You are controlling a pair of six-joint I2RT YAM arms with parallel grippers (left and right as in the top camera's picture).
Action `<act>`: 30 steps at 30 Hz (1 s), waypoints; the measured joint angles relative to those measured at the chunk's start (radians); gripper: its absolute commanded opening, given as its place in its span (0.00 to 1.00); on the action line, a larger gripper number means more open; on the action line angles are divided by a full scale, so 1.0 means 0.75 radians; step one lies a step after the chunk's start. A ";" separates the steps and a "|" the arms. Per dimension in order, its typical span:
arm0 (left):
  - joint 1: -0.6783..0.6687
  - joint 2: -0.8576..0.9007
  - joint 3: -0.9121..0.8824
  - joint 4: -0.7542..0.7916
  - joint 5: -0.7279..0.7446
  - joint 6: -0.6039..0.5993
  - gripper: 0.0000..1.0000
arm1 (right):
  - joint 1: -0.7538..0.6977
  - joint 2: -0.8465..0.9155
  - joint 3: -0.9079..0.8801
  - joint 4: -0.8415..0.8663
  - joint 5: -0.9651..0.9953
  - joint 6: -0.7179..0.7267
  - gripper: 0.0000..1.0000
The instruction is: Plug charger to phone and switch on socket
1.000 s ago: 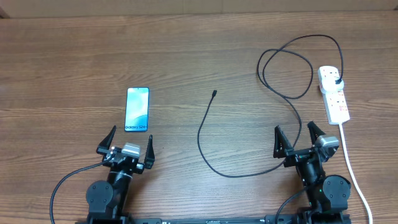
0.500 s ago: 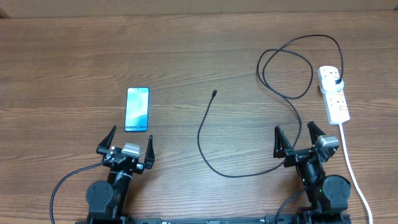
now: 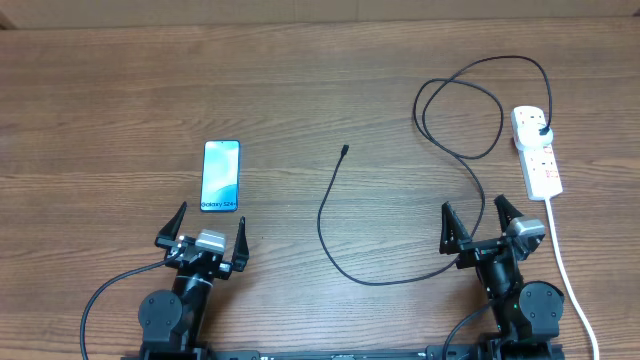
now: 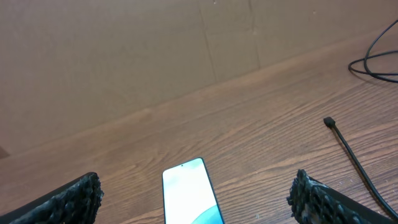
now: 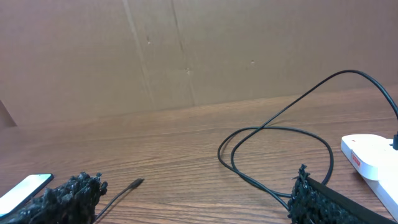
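The phone (image 3: 221, 176) lies flat, screen up, left of centre, just beyond my left gripper (image 3: 209, 226), which is open and empty; it also shows in the left wrist view (image 4: 189, 198). The black charger cable (image 3: 330, 215) loops across the table; its connector tip (image 3: 344, 151) lies free at the centre and its black plug (image 3: 541, 131) sits in the white socket strip (image 3: 536, 151) at the far right. My right gripper (image 3: 475, 222) is open and empty, near the cable. The right wrist view shows the tip (image 5: 135, 183), the cable (image 5: 273, 134) and the strip (image 5: 372, 155).
The strip's white cord (image 3: 566, 270) runs down the right side past my right arm. A brown cardboard wall (image 5: 199, 50) stands behind the wooden table (image 3: 120, 90).
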 measured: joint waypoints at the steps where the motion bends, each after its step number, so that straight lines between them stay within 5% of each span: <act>1: 0.000 0.000 0.000 0.001 0.000 0.000 1.00 | 0.000 0.000 0.000 -0.001 -0.001 0.000 1.00; 20: 0.000 0.001 0.021 -0.025 0.000 -0.148 1.00 | -0.001 0.000 0.000 0.000 -0.001 0.000 1.00; 30: 0.000 0.230 0.292 -0.099 0.001 -0.211 1.00 | 0.000 0.000 0.000 -0.001 -0.001 0.000 1.00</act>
